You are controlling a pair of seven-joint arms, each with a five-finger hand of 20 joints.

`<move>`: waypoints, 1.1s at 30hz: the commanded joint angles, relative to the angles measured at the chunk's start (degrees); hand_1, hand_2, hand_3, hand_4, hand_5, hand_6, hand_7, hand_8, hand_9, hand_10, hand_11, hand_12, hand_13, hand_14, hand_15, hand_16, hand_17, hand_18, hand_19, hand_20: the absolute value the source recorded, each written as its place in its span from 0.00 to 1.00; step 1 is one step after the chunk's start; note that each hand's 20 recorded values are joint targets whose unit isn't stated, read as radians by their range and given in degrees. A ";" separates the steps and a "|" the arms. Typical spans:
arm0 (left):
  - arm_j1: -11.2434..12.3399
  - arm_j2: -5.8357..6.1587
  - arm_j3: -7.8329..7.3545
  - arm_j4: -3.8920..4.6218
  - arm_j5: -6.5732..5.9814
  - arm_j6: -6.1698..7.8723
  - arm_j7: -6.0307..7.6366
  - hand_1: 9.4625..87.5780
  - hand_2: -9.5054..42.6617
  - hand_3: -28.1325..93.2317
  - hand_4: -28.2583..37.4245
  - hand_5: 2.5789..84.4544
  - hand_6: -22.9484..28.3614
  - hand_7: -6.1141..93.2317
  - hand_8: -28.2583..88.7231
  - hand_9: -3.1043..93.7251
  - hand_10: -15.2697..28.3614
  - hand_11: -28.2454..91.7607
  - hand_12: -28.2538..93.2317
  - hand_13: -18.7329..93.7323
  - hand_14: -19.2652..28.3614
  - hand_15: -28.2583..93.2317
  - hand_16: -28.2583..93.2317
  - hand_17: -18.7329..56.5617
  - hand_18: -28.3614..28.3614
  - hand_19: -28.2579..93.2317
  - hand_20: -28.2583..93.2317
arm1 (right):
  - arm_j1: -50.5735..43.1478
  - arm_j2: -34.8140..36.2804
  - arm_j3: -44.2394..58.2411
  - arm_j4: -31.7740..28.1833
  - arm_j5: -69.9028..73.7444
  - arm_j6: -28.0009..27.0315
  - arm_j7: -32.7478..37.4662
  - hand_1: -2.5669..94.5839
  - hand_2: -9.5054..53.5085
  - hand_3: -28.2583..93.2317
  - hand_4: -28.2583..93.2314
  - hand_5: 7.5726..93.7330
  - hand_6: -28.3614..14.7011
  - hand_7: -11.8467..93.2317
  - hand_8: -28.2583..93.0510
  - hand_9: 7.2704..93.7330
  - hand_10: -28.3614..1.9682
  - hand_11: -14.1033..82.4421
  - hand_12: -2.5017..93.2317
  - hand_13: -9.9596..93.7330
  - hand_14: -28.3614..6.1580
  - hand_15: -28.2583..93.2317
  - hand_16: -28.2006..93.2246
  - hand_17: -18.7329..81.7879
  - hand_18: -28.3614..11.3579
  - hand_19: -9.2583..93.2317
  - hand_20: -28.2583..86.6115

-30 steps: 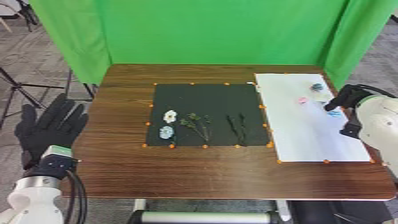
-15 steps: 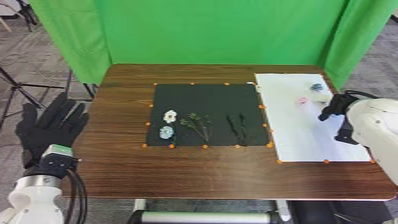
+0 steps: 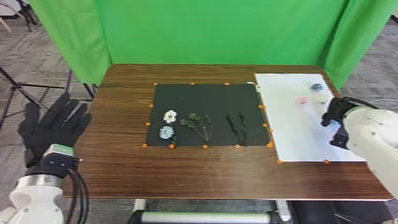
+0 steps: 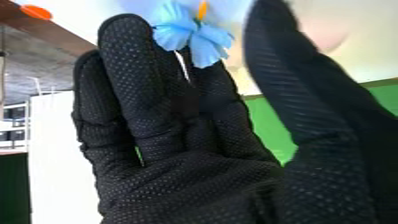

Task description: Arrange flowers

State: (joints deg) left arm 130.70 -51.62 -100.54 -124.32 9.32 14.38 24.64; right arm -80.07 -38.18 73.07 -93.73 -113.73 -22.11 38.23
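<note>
Head view: grn curtain (image 3: pixel 213 32) at 12, brn wood-grain table (image 3: pixel 124 172), blk mat (image 3: pixel 209 95) w/ wht flower (image 3: pixel 170 116) at 9 o'clock and lt-blue flower (image 3: pixel 166 132) at 8; wht sheet (image 3: pixel 306 145) at 3, pink flower (image 3: pixel 302 100) on it; rt wrist view: blk glove (image 4: pixel 187 185) w/ pale dots, sky-blue petals (image 4: pixel 206 37)

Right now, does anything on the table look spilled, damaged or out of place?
Nothing stands out. The white flower, blue flower and green sprigs lie neatly on the dark mat, and the white sheet beside it looks flat.
</note>
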 commanded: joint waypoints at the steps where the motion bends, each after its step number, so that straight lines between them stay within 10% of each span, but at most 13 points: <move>1: 0.40 -0.65 -0.60 0.04 0.30 -1.10 -1.04 0.18 0.41 0.79 0.00 0.38 0.57 0.22 0.15 0.32 0.66 0.40 0.31 0.33 0.69 0.48 0.16 0.21 0.70 0.44 0.30 | -4.19 -0.23 -1.10 -0.85 -3.91 5.66 2.32 0.67 0.00 0.78 0.00 0.59 0.48 0.38 0.15 0.64 0.27 0.42 0.25 0.70 0.59 0.67 0.45 0.58 0.28 0.85 0.44; 4: 0.68 -0.52 -0.67 -0.09 0.12 -1.08 -0.77 0.18 0.40 0.79 0.00 0.38 0.57 0.22 0.15 0.32 0.66 0.40 0.30 0.33 0.69 0.48 0.16 0.21 0.70 0.44 0.30 | -4.96 -0.22 -1.85 -1.06 -5.04 8.79 2.18 0.73 0.00 0.76 0.00 0.62 0.52 0.48 0.28 0.72 0.45 0.37 0.45 0.75 0.68 0.65 0.49 0.62 0.34 0.87 0.45; 11: 0.72 -0.62 -0.68 -0.11 0.45 -1.44 -1.16 0.19 0.40 0.79 0.00 0.38 0.57 0.22 0.15 0.32 0.66 0.40 0.31 0.33 0.69 0.48 0.16 0.21 0.70 0.44 0.30 | -8.09 -0.56 -1.01 -3.46 -7.33 14.65 0.85 0.75 0.00 0.77 0.00 0.64 0.59 0.56 0.30 0.75 0.57 0.46 0.54 0.81 0.74 0.66 0.55 0.66 0.34 0.92 0.44; 33: -0.18 -0.82 0.47 0.50 1.79 -1.10 -2.15 0.19 0.40 0.79 0.00 0.38 0.57 0.22 0.15 0.31 0.66 0.40 0.31 0.33 0.68 0.47 0.16 0.21 0.71 0.44 0.30 | 14.47 -17.53 -21.51 -10.72 -11.66 19.66 -13.31 0.71 0.00 0.82 0.00 0.63 0.64 0.62 0.30 0.76 0.62 0.46 0.59 0.82 0.74 0.65 0.61 0.66 0.29 0.91 0.51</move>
State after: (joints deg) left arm 130.77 -52.04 -100.78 -124.27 10.51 13.69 23.42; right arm -74.67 -45.94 58.76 -104.35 -126.40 -1.13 28.94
